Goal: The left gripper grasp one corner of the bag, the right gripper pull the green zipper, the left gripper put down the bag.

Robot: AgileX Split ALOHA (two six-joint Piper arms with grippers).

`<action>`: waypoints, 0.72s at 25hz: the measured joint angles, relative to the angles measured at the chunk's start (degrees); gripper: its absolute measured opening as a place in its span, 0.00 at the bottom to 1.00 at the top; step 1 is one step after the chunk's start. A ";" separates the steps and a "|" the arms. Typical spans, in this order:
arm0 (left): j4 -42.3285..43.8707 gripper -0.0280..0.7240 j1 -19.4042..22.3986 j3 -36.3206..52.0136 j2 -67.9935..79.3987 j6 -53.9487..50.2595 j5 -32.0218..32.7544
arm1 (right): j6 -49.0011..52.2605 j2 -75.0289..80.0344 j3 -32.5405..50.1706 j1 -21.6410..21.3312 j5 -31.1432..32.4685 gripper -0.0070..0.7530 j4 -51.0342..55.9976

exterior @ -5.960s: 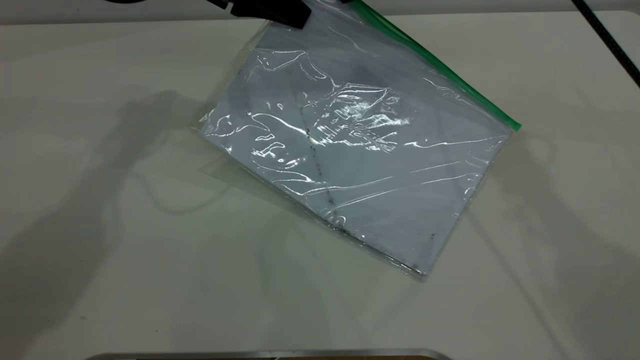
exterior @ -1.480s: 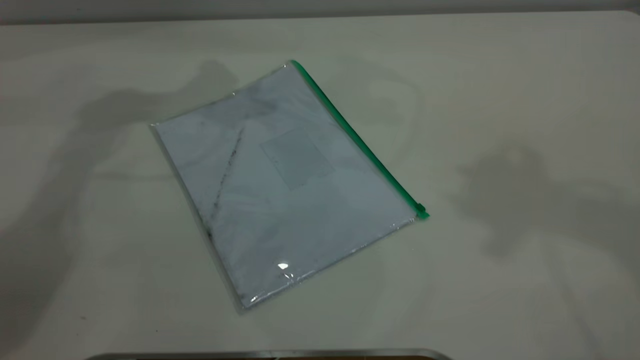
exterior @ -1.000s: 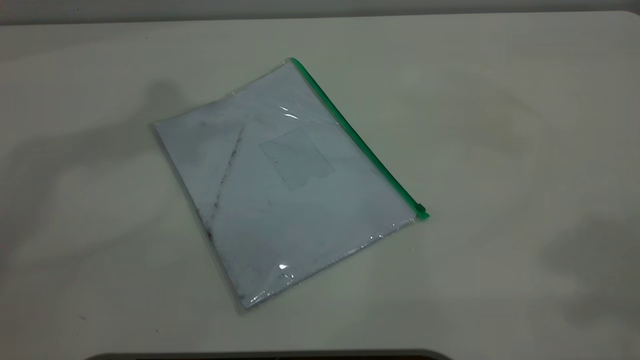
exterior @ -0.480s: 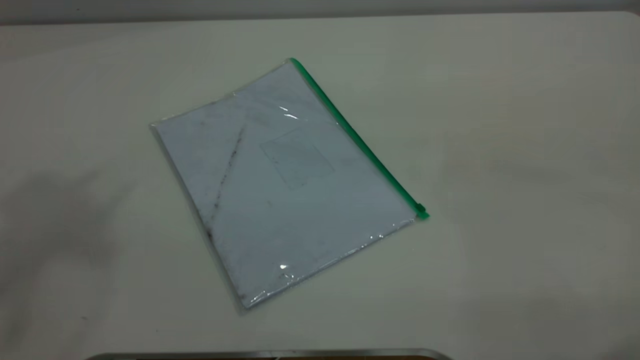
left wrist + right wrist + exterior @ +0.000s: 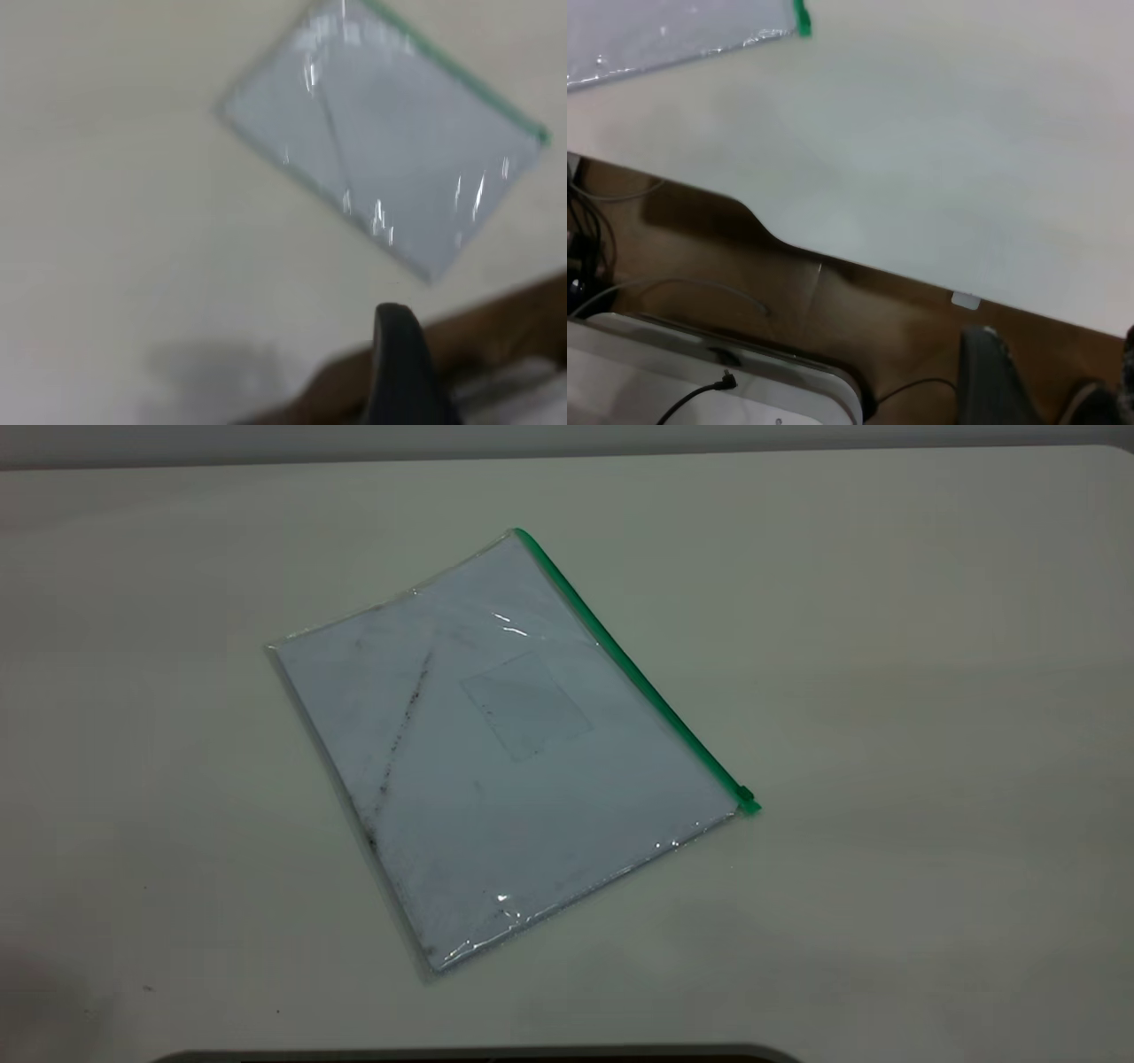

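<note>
One flat, clear, crinkly plastic document bag is lying on the pale off-white bench, turned at a slant near the bench's middle in the exterior view. One sheet of white paper is showing through the plastic, and one dark diagonal smudge line is running across its left half. One faint rectangular patch is sitting near the centre of the bag.

One narrow bright green zipper strip is running along the bag's upper right long edge, from the far corner down to the right corner. One small green slider tab is sitting at the strip's lower right end, beside the clear plastic corner of the bag. Nothing is touching the bag; it is resting flat and alone.

Neither arm is appearing in the exterior view. In the left wrist view, one black, blunt finger of the left gripper is hanging over the bench's near edge, well apart from the bag; how far its jaws are parted cannot be told. In the right wrist view, two dark finger tips of the right gripper are standing apart with nothing between them, beyond the bench edge and well away from the slider tab.
</note>
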 joint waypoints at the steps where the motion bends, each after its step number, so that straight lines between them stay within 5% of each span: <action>1: 0.80 0.70 0.00 3.41 -2.31 0.00 0.00 | 0.18 0.00 0.37 0.00 -0.41 0.52 -0.12; 9: 5.89 0.70 0.00 27.20 -20.20 -1.40 -0.12 | 4.45 0.00 1.38 0.00 -2.24 0.52 -3.40; 18: 5.97 0.70 0.00 28.93 -37.95 -4.16 -0.30 | 4.69 0.00 1.38 0.00 -2.18 0.52 -3.40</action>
